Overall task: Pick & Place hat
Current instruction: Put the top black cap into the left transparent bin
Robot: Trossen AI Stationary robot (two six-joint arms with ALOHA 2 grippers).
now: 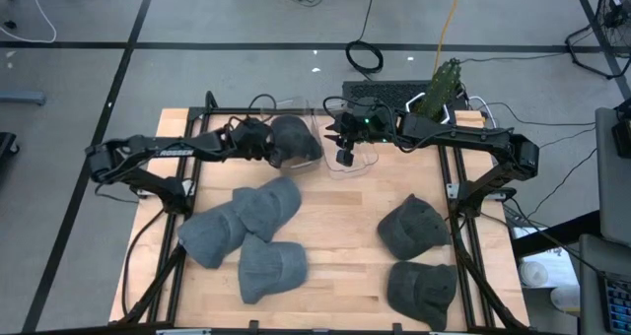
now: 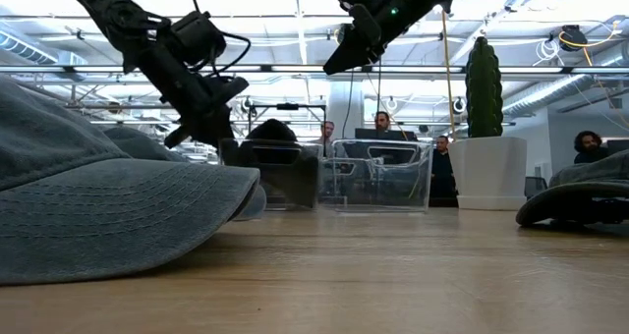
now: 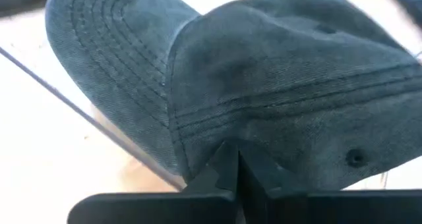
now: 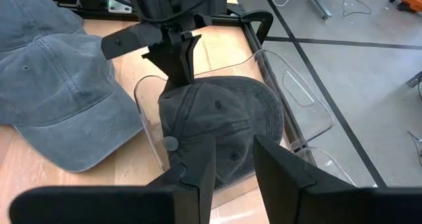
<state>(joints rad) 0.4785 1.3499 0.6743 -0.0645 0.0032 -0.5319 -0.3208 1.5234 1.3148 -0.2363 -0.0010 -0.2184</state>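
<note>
Hat in play: dark grey cap [image 1: 294,141] at the far edge of the desk [image 1: 340,227], its crown sitting inside the clear bin nearest the left arm, brim within the bin's walls.
Left end effector [image 1: 264,144]: fingers pinched tight on the cap's fabric, seen closest in the left wrist view, where the two dark fingertips meet on a fold of the crown [image 3: 227,159].
Right end effector [image 1: 345,146]: raised above the bins, just beside the cap; fingers [image 4: 198,165] a narrow gap apart, holding nothing.
Containers: two clear plastic bins side by side at the far edge; the one with the cap [image 2: 270,172] and the neighbouring one [image 2: 378,175], which shows nothing inside it in the low view.
Loose caps near the bins: a pile of three lighter grey caps [image 1: 245,232] nearer the left arm; two dark caps [image 1: 414,227] [image 1: 422,288] nearer the right arm, all lying on the desk, outside the bins.
Beyond the bins: a cactus in a white pot [image 2: 486,133]; people [image 2: 381,126] seated in the room behind.
Hard to make out: how deep the cap sits in its bin, since the walls are transparent and the left arm covers part of it; the nearest cap [image 2: 98,206] is cut off by the low view's edge.
</note>
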